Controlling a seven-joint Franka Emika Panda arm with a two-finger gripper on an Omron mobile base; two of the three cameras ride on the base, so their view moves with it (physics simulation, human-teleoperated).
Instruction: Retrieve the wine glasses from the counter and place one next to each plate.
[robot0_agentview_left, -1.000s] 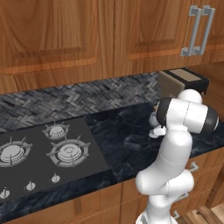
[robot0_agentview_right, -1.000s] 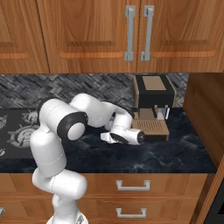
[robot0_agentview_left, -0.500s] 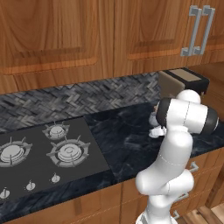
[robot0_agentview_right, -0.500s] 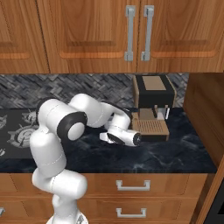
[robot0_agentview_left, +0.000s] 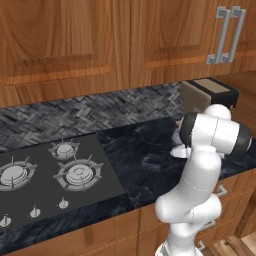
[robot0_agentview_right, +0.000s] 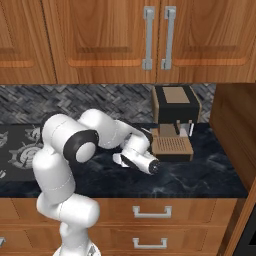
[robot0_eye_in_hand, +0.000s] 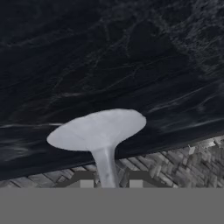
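In the left base view the white arm bends down over the right part of the black tabletop (robot0_agentview_left: 145, 155). The gripper itself is hidden here behind the big elbow joint. To the left of the arm lies the gas hob (robot0_agentview_left: 50, 175), and behind the arm stands a coffee machine (robot0_agentview_left: 207, 95) against the patterned back wall.

In the right base view the hand reaches low over the tabletop (robot0_agentview_right: 200, 175), just left of the coffee machine (robot0_agentview_right: 175, 125). The gripper points away from the camera, so its fingers cannot be seen clearly. Wooden cupboards (robot0_agentview_right: 150, 40) hang above.

In the hand view a wine glass (robot0_eye_in_hand: 101, 135) stands directly in front of the gripper (robot0_eye_in_hand: 108, 181). Its thin stem passes between the two dark fingertips (robot0_eye_in_hand: 83, 180), and its round foot rests on the black tabletop (robot0_eye_in_hand: 109, 52) just beyond them. The fingertips are very close on both sides of the stem, but I cannot tell if they already press it.
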